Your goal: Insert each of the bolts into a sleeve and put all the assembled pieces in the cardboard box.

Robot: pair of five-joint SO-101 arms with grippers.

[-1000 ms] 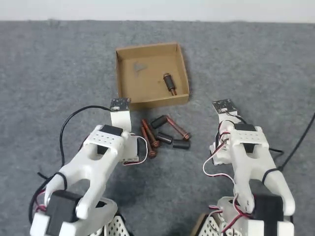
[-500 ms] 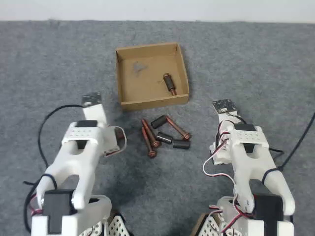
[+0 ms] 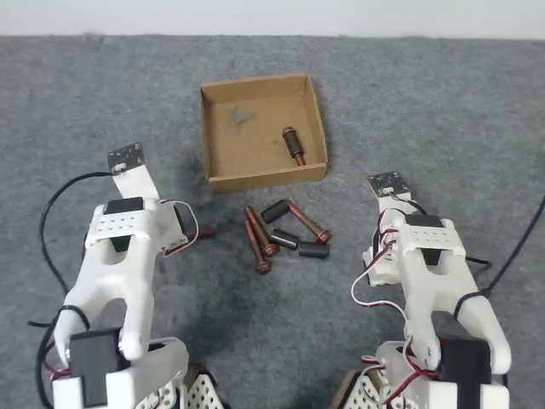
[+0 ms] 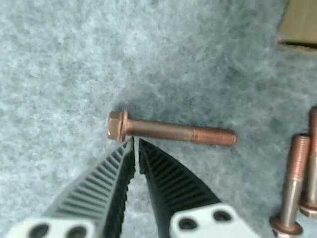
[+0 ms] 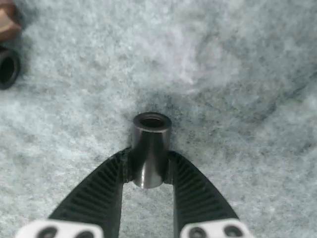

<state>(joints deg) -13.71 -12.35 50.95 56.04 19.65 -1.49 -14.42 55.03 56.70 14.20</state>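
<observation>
On the grey carpeted surface (image 3: 443, 111), just beyond the left hand (image 4: 134, 144), a copper-coloured bolt with a flanged hex head (image 4: 173, 133) lies flat, smooth along the shank and threaded towards its tip. The hand's ribbed black fingers are almost together and hold nothing. The right hand (image 5: 148, 157) clamps a short dark steel tubular sleeve (image 5: 151, 141), whose open bore shows. The open brown cardboard box (image 3: 266, 178) holds one assembled piece (image 3: 295, 145). Near the box, three more copper bolts (image 3: 258, 239) and three dark sleeves (image 3: 284, 239) lie clustered.
</observation>
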